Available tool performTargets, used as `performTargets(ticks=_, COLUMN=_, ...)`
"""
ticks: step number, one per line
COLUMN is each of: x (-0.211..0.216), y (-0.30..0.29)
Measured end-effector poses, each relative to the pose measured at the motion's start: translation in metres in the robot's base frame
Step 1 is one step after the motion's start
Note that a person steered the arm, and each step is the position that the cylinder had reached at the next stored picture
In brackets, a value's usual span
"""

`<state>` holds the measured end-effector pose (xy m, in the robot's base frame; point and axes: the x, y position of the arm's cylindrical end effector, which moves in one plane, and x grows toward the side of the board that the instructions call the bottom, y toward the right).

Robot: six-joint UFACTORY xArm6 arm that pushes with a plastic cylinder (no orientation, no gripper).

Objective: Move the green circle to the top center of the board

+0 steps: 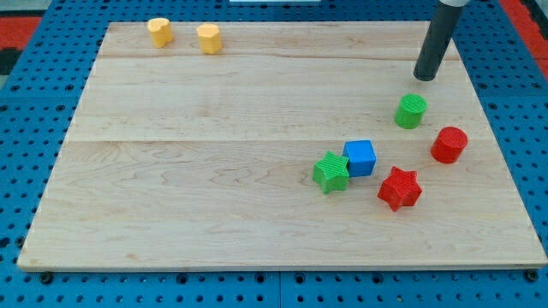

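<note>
On the wooden board (214,154), toward the view's right: my tip (425,79), the lower end of a straight dark rod, down near the board's upper right. No claw on this arm, so nothing to report as wide, narrow or holding. Green circle (411,111) just beside the tip at its 7 o'clock, a sliver of bare wood between the two, apart rather than touching.

Around the green circle: red circle (449,145) near at 4 o'clock, not touching. Blue cube (360,157) at 8 o'clock, farther off. Green star (331,173) pressed against the cube's lower-left side, seemingly in contact. Red star (400,188) at 6 o'clock from the green circle, close to the blue cube at its 4 o'clock, a small gap visible.

Far across at the board's top left: two yellow blocks, exact shapes hard to make out, left yellow block (159,32) and right yellow block (209,38) side by side, near but apart. Open wood from the green circle toward 10 o'clock and the board's top centre. Blue pegboard table (26,103) framing the board on all sides.
</note>
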<state>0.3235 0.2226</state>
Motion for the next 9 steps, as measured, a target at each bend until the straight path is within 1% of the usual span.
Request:
performTargets(ticks=1, x=0.001, y=0.035)
performTargets(ticks=2, x=0.001, y=0.045)
performTargets(ticks=3, x=0.029, y=0.045)
performTargets(ticks=4, x=0.066, y=0.026)
performTargets(ticks=7, x=0.067, y=0.023)
performTargets(ticks=8, x=0.072, y=0.023)
performTargets(ticks=9, x=0.086, y=0.027)
